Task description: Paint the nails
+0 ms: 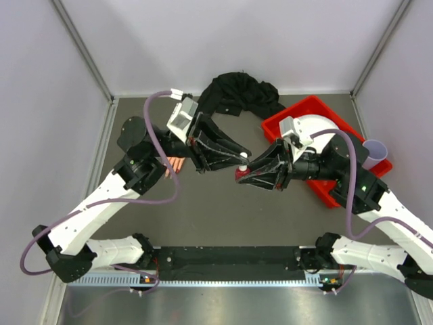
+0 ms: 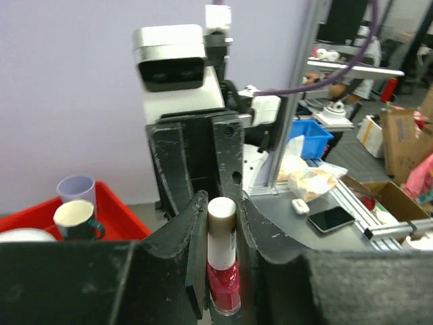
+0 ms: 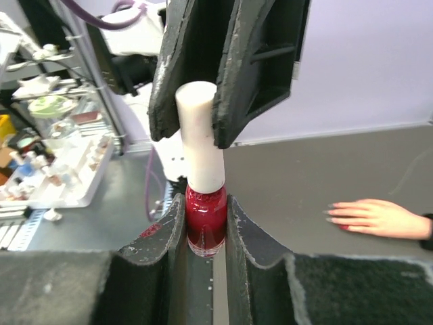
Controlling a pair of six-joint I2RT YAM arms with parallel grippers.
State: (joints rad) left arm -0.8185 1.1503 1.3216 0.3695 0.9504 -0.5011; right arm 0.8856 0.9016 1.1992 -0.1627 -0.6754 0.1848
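Right pincer [image 3: 206,227] clamps the red glass bottle [image 3: 205,217], left pincer [image 3: 201,112] its white cap [image 3: 199,135]. Pale mannequin-hand nails [image 3: 331,212] lie beside the left arm [image 1: 128,172].

It looked like a robotics lab: two white robot arms [image 1: 101,217] were bolted at the near edge of a grey table [image 1: 223,217], boxed in by pale panels on aluminium posts [image 1: 81,47]. Beyond the cell stood cluttered workbenches. A blue bin [image 2: 308,139], cardboard boxes [image 2: 406,145] and a phone [image 2: 331,219] lay off to the right, a tray of small bottles [image 3: 61,176] off to the left.
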